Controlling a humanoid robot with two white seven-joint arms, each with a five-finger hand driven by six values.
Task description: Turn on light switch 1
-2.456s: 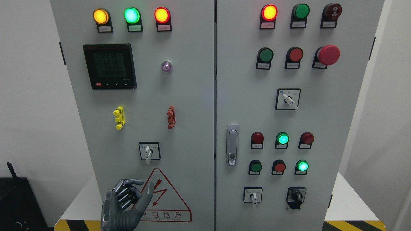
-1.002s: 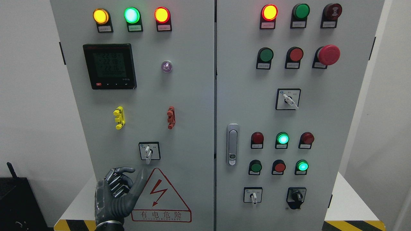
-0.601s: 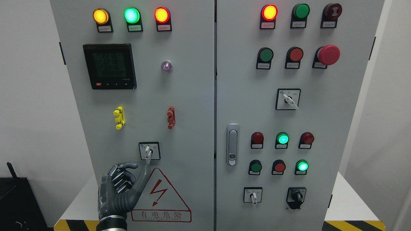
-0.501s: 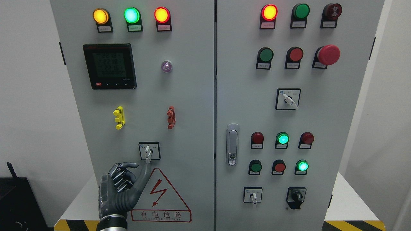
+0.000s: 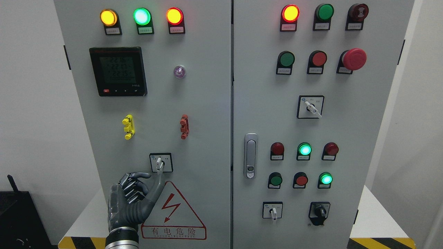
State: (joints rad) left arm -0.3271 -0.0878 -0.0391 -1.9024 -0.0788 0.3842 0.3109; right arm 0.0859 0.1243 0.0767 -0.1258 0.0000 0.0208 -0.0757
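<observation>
Grey cabinet (image 5: 193, 103) front | left hand (image 5: 133, 197) just under rotary switch (image 5: 160, 163), fingers curled, thumb up by lever, contact unclear | wrist cropped

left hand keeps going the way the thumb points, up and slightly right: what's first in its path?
Most likely the selector switch right above the left hand; its white lever hangs just over the thumb tip. Whether they already touch is unclear, since depth is hard to judge.

the red-bordered warning triangle (image 5: 173, 211) on the left cabinet door (image 5: 204, 103), below the rotary switch (image 5: 160, 163), carries a lightning bolt and the characters 有电危险. the meter display (image 5: 118, 71) above shows digits, roughly 221. small button labels are unreadable.
</observation>
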